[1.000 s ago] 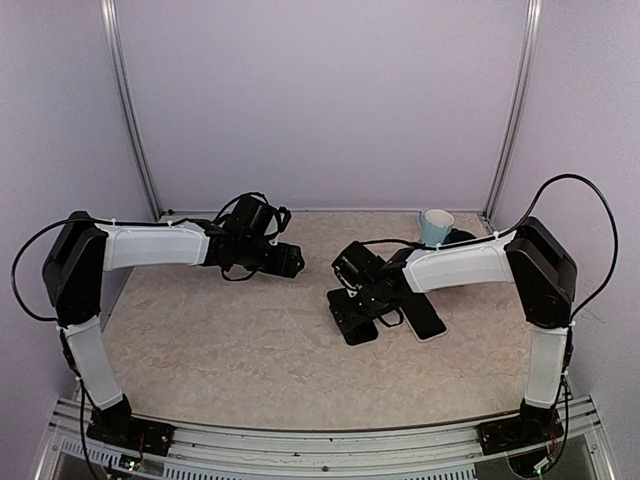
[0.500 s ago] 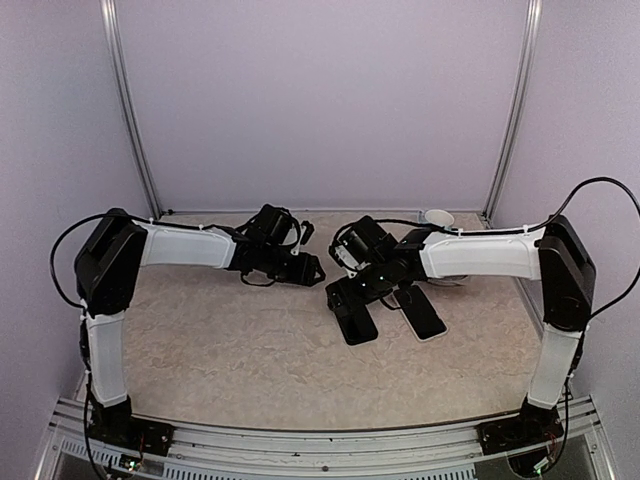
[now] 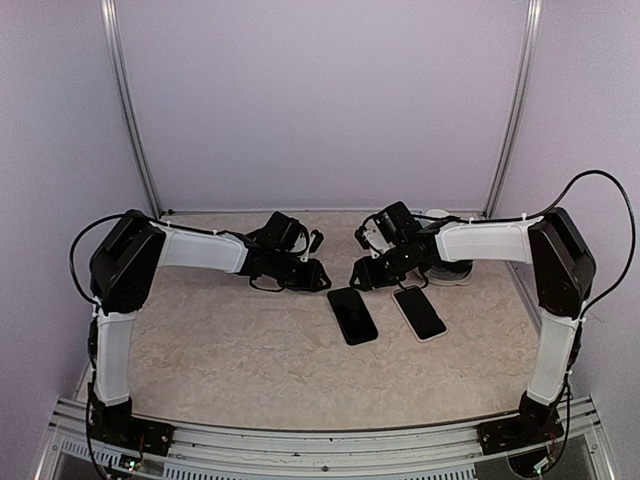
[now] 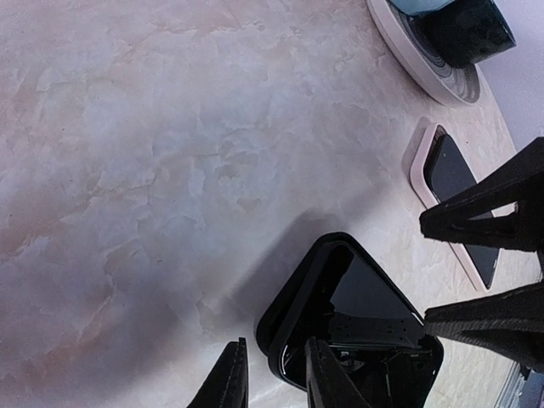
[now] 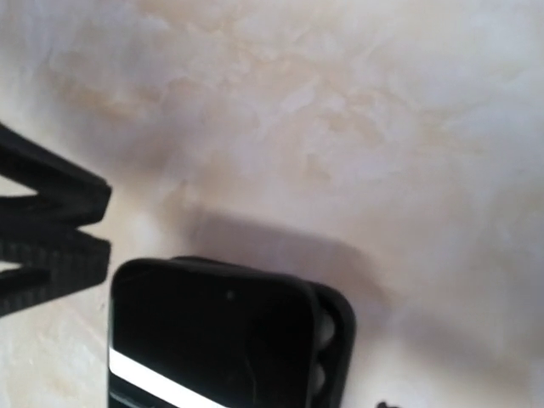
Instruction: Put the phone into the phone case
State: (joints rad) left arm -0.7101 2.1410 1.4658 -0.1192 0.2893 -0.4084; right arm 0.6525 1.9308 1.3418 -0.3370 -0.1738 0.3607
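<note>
On a marbled desk [image 3: 220,340] walled in lilac, a black phone [image 3: 352,315] lies in its black case [image 4: 274,331] midway between the side edges, a white-rimmed phone [image 3: 419,311] just beside; a cup [image 3: 437,214] stands on a plate [image 4: 422,64] at the far right corner. Both tools empty: left gripper [image 4: 275,344] barely parted, right gripper [image 4: 423,270] half open.
</note>
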